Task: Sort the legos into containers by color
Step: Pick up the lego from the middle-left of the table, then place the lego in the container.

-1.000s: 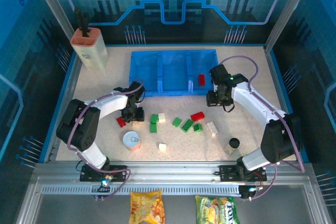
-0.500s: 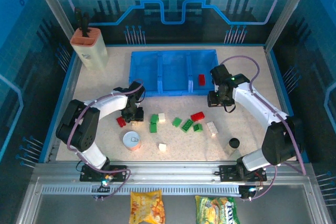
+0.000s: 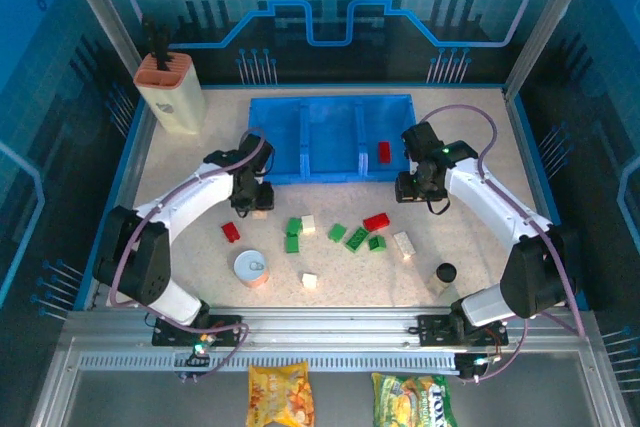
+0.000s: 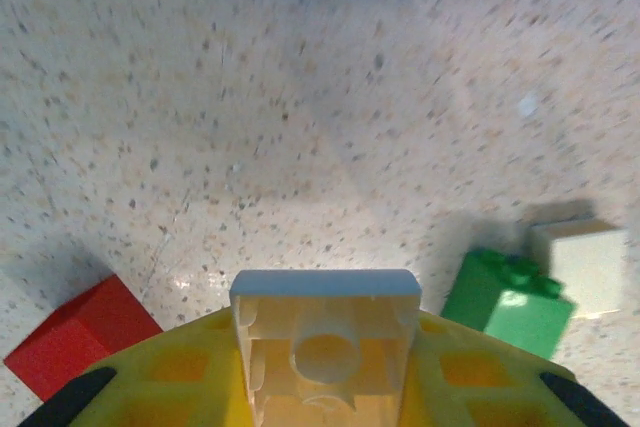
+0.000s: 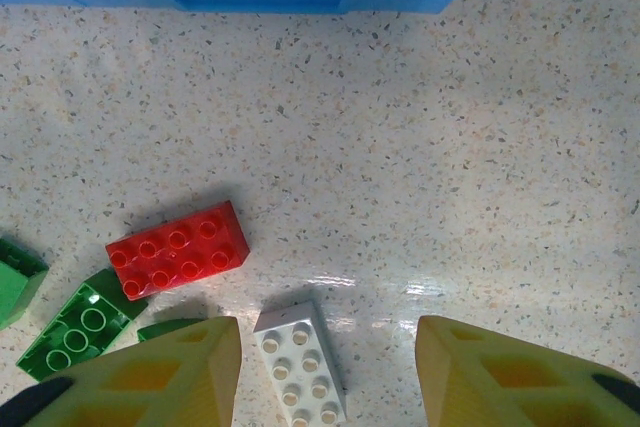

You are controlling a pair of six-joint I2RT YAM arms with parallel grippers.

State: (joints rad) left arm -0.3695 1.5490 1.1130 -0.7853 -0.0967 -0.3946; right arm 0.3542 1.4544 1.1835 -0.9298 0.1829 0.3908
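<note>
My left gripper (image 3: pixel 253 203) is shut on a cream lego (image 4: pixel 325 345), held off the table with its hollow underside facing the wrist camera. Below it lie a red lego (image 4: pixel 80 337), a green lego (image 4: pixel 508 302) and a white one (image 4: pixel 582 262). The blue three-compartment tray (image 3: pixel 330 100) stands just beyond, with one red lego (image 3: pixel 384 152) in its right compartment. My right gripper (image 3: pixel 418 192) hangs open by the tray's right front corner, above a white lego (image 5: pixel 300 362), a red lego (image 5: pixel 178 247) and a green lego (image 5: pixel 75 332). Several more legos are scattered mid-table.
A silver can (image 3: pixel 252 269) stands at the front left of the lego scatter and a black cap (image 3: pixel 445 273) at the front right. A cream holder with an orange top (image 3: pixel 170 92) is at the back left. Two snack bags (image 3: pixel 280 395) lie in front of the arm bases.
My left gripper has shut on the cream lego and lifted it, moving a little back toward the tray. The right arm has stayed put.
</note>
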